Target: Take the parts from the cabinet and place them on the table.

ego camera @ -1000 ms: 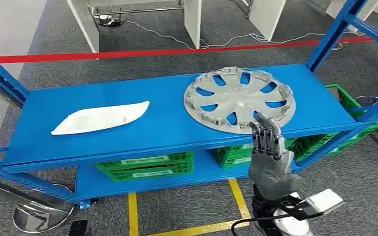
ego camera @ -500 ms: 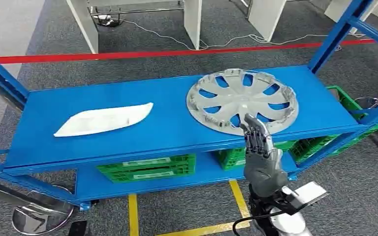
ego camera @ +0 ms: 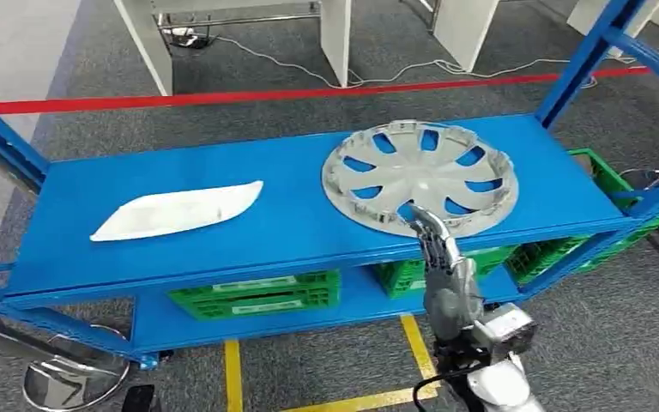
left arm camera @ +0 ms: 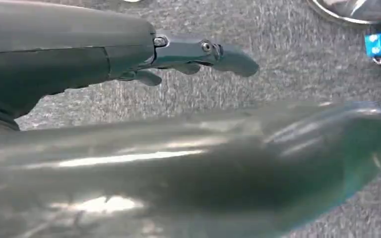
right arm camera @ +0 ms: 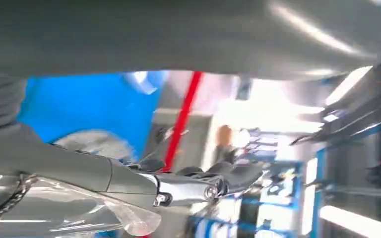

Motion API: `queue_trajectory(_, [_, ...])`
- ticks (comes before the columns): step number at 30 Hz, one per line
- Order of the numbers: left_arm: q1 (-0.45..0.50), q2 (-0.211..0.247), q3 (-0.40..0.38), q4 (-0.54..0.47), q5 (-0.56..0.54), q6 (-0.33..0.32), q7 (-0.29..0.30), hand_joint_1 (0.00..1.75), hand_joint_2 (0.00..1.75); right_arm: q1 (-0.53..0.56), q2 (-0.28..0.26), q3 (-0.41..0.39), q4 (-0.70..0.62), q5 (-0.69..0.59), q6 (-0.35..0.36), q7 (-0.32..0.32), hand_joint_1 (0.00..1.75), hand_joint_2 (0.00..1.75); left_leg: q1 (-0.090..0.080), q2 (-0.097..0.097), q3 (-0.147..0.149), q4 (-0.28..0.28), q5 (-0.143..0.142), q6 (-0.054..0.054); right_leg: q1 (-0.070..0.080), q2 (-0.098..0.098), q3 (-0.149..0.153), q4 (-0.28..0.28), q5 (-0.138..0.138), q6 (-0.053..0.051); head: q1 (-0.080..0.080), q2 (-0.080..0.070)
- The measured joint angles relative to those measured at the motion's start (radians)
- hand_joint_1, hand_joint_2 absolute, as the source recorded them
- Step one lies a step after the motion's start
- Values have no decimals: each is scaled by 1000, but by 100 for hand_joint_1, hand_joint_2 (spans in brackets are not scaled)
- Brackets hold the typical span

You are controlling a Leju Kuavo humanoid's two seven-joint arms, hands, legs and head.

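At the lower centre-right of the head view, the right hand (ego camera: 444, 262) is reaching up, fingers extended and apart, holding nothing. Its fingertips are overlapping the near rim of the hubcap (ego camera: 420, 177), lying flat on the blue shelf (ego camera: 292, 223) just above.

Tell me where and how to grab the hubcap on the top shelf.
Grip the hubcap by its near rim, coming from the shelf's front edge, where the right hand already reaches. It lies flat, and its raised rim and open slots probably offer the fingers purchase.
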Motion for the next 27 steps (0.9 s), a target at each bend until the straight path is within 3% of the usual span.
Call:
queue_trajectory(1, [-3, 0, 0, 0, 0, -1, 0, 0, 0, -19, -1, 1, 13, 24, -21, 42, 0, 175, 1, 0, -2, 4, -7, -6, -6, -1, 5, -10, 6, -9, 1, 0])
queue_trajectory(2, [-5, 0, 0, 0, 1, -2, 0, 0, 0, -48, -3, 5, 35, 54, -43, 81, 0, 175, 2, 0, -8, 27, -25, -10, -8, -2, 7, -12, 8, -13, -1, 0])
queue_trajectory(3, [-7, 0, -1, 0, 1, -6, 0, 0, 0, -81, -4, 13, 69, 86, -64, 114, 0, 175, 2, 0, -33, 87, -61, -13, -8, -2, 7, -12, 8, -18, -4, 0])
queue_trajectory(5, [-9, 0, -3, 0, 0, -15, 4, 0, 0, -137, -7, 23, 139, 149, -94, 150, 0, 175, 4, 0, -106, 245, -129, -19, -7, -3, 6, -11, 8, -20, -3, 0])
queue_trajectory(6, [-8, 0, -7, 0, -1, -19, 9, 0, 0, -172, -8, 31, 176, 181, -100, 164, 0, 175, 4, 0, -131, 297, -140, -20, -6, -2, 6, -10, 9, -20, -4, 0])
queue_trajectory(7, [-8, -1, -11, 0, -7, -20, 17, 0, 0, -208, -10, 42, 221, 209, -99, 177, 0, 175, 4, 0, -132, 298, -124, -21, -6, -1, 6, -10, 9, -21, -3, 0])
queue_trajectory(8, [-9, -1, -14, 0, -13, -23, 23, 0, 0, -239, -10, 49, 253, 227, -92, 180, 0, 175, 4, 0, -115, 257, -90, -20, -6, -1, 6, -9, 9, -20, -4, 0])
queue_trajectory(10, [-12, 0, -23, 0, -25, -24, 40, 0, 0, -309, -10, 70, 317, 276, -68, 197, 0, 175, 5, 0, -39, 90, 0, -17, -7, 0, 9, -7, 7, -18, -4, 0])
queue_trajectory(11, [-14, 1, -29, 0, -30, -27, 48, 0, 0, -342, -10, 84, 351, 304, -60, 199, 0, 175, 6, 0, -12, 28, 13, -14, -7, 0, 9, -6, 5, -15, -3, 0])
queue_trajectory(12, [-16, 1, -35, 0, -34, -31, 53, 0, 0, -379, -10, 96, 380, 328, -58, 206, 0, 175, 3, -1, -1, 5, 5, -12, 2, 1, 1, 2, 4, -9, -4, 0])
queue_trajectory(15, [-20, 1, -47, 0, -43, -35, 68, 0, 0, -441, -9, 134, 456, 402, -62, 231, 0, 175, -1, -5, -13, 10, 4, 5, -2, -3, -4, -3, 9, 4, -2, 0])
queue_trajectory(17, [-23, 3, -55, 0, -45, -35, 70, 0, 0, -470, -9, 150, 491, 419, -63, 233, 0, 175, 5, -4, -9, -1, 11, 17, -3, -4, -23, 19, -14, 13, -2, 0])
queue_trajectory(18, [-25, 3, -58, 0, -47, -35, 72, 0, 0, -485, -9, 157, 509, 427, -64, 235, 0, 175, 5, -3, -10, -1, 11, 23, -3, -4, -46, 70, -44, 15, 2, 0])
queue_trajectory(20, [-27, 2, -65, 0, -53, -38, 83, 0, 0, -505, -9, 177, 556, 456, -63, 250, 0, 175, 3, -2, -11, -1, 11, 26, -3, -4, -127, 235, -108, 19, 0, 0])
queue_trajectory(21, [-28, 2, -69, 0, -55, -40, 89, 0, 0, -512, -9, 187, 582, 475, -64, 251, 0, 175, 3, -2, -11, -1, 10, 27, -3, -4, -160, 296, -122, 20, 2, 0])
queue_trajectory(22, [-29, 2, -72, 0, -60, -42, 95, 0, 0, -517, -9, 195, 604, 496, -68, 255, 0, 175, 3, -2, -10, 0, 10, 27, -3, -4, -172, 308, -112, 19, 1, 0])
queue_trajectory(23, [-30, 2, -77, 0, -63, -44, 100, 0, 0, -524, -8, 205, 627, 524, -77, 266, 0, 175, 2, -3, -9, 0, 10, 27, -3, -4, -162, 277, -80, 17, 2, 0])
queue_trajectory(25, [-34, 2, -85, 0, -69, -50, 110, 0, 0, -543, -4, 221, 662, 571, -91, 282, 0, 175, 2, -4, -5, 0, 7, 26, -3, -4, -88, 111, 13, 10, 2, 0])
queue_trajectory(26, [-35, 0, -87, 0, -72, -53, 115, 0, 0, -558, -1, 228, 682, 591, -98, 293, 0, 175, 2, -4, -4, 0, 6, 23, -2, -7, -50, 23, 41, 5, 2, 0])
queue_trajectory(27, [-38, 0, -88, 0, -73, -53, 116, 0, 0, -573, 1, 235, 701, 602, -102, 299, 0, 175, -4, -4, -8, 1, 5, 19, 3, -8, -27, 12, 27, 5, 1, 0])
